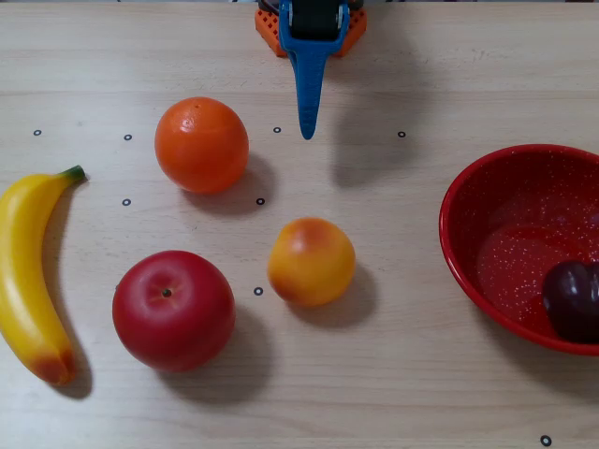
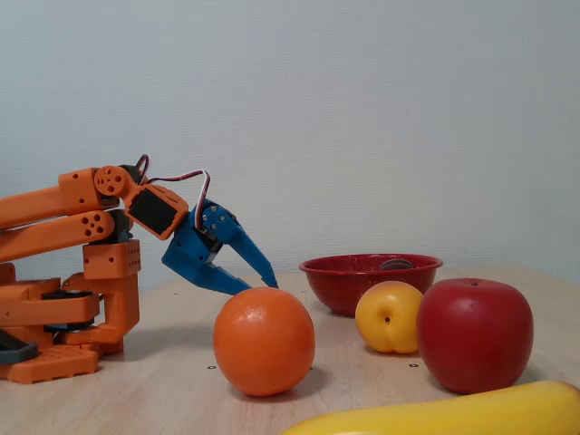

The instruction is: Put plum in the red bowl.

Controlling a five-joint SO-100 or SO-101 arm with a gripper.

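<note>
The dark purple plum (image 1: 573, 299) lies inside the red bowl (image 1: 456, 192) at the right edge of the overhead view. In the fixed view only the plum's top (image 2: 395, 264) shows above the bowl's rim (image 2: 335, 267). My blue gripper (image 1: 306, 131) hangs at the top centre, far from the bowl, pointing down at the table. In the fixed view the gripper (image 2: 270, 285) holds nothing. Its jaws converge to a point just behind the orange, so it looks shut.
An orange (image 1: 201, 144) sits left of the gripper tip. A peach (image 1: 311, 261) is in the middle, a red apple (image 1: 173, 310) lower left, and a banana (image 1: 28, 281) along the left edge. The orange arm base (image 2: 63, 308) stands at the left in the fixed view.
</note>
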